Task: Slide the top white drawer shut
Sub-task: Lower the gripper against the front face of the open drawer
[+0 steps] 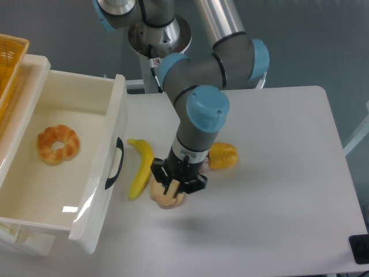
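Clearly, from the fixed camera, we see the top white drawer pulled well out at the nine o'clock side of the desk, its black handle facing three o'clock. A croissant-like pastry lies inside it. The pincer points down at the middle of the desk, over a pale tan food item; its fingers are well above that item, but we cannot tell how wide they stand.

We judge the risks as follows. A banana lies just beside the drawer front, between pincer and handle, so a push toward nine o'clock could sweep it against the front or jam it. If the pincer comes down on the tan item, it could be dragged along. A yellow bell pepper sits at the arm's three o'clock side and could be nudged. The yellow woven basket at ten o'clock looks out of the way.
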Action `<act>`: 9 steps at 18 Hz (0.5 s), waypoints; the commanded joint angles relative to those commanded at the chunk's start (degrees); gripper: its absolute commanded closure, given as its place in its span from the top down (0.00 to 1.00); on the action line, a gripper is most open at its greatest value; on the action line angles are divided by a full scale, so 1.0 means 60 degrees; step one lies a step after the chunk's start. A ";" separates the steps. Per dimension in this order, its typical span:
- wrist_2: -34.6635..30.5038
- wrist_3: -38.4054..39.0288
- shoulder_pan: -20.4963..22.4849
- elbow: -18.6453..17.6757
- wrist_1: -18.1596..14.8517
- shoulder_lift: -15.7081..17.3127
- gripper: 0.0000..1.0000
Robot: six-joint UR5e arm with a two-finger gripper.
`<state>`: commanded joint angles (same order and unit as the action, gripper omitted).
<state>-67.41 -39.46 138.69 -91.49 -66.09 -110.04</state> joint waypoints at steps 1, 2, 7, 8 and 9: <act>0.0000 0.0000 0.0015 -0.0015 -0.0015 0.0000 0.00; 0.0000 0.0000 0.0015 -0.0102 -0.0029 0.0000 0.00; 0.0862 0.0628 0.0102 -0.0162 -0.0614 0.0030 0.00; 0.0981 0.0673 0.0103 -0.0147 -0.0775 0.0029 0.00; 0.0996 0.0674 0.0103 -0.0147 -0.0922 0.0044 0.00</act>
<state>-61.44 -35.42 139.31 -92.37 -71.62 -109.78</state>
